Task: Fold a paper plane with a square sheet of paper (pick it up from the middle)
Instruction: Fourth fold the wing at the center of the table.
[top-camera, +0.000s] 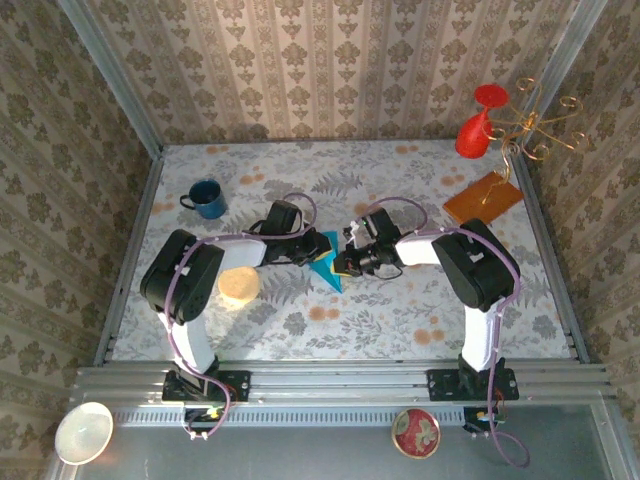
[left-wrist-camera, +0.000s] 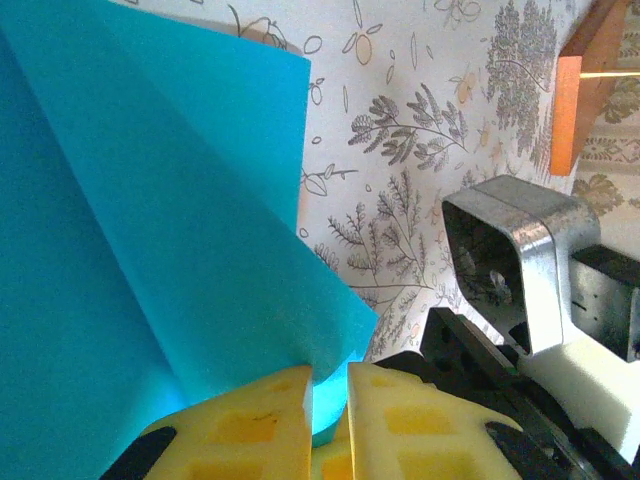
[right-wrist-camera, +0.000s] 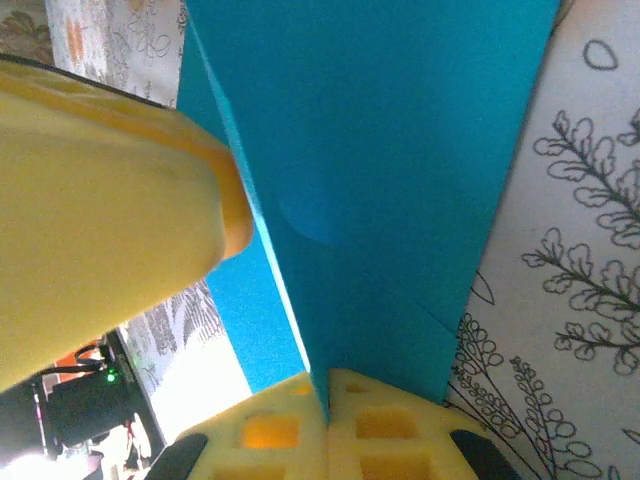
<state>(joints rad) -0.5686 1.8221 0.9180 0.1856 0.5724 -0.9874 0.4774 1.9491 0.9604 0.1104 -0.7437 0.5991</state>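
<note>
In the left wrist view the left gripper (left-wrist-camera: 325, 415) sits at 6 o'clock. Its yellow fingers are nearly together but not closed on a corner of the square sheet of paper (left-wrist-camera: 150, 220), which is part-folded and fans away from the fingers toward 10 and 11 o'clock.

In the right wrist view the right gripper (right-wrist-camera: 328, 415) is also at 6 o'clock, closed tight on the sheet's lower edge just where a crease comes down. That crease, the sheet's long axis here, runs from the grip up to about 11 o'clock, and the broader flap lies toward 1 o'clock. A yellow finger of the left gripper stands at 9 o'clock in that view, just beside the crease. Whether it touches the paper I cannot tell.

From above, the two grippers meet nose to nose over the middle of the tabletop (top-camera: 400, 310), at 12 o'clock from the arm bases. The sheet is between them, toward 4 o'clock from the left one and toward 8 o'clock from the right. Neither arm is clearly nearer, though only the right one has hold.

My judgement is that the next crease depends on keeping the fold line straight from the right gripper's pinch, so any pull should go along that line, not across it.

Farther off, the blue mug (top-camera: 205, 198) at 10 o'clock and the orange-brown sheet (top-camera: 483, 198) at 2 o'clock lie well apart from the work.
</note>
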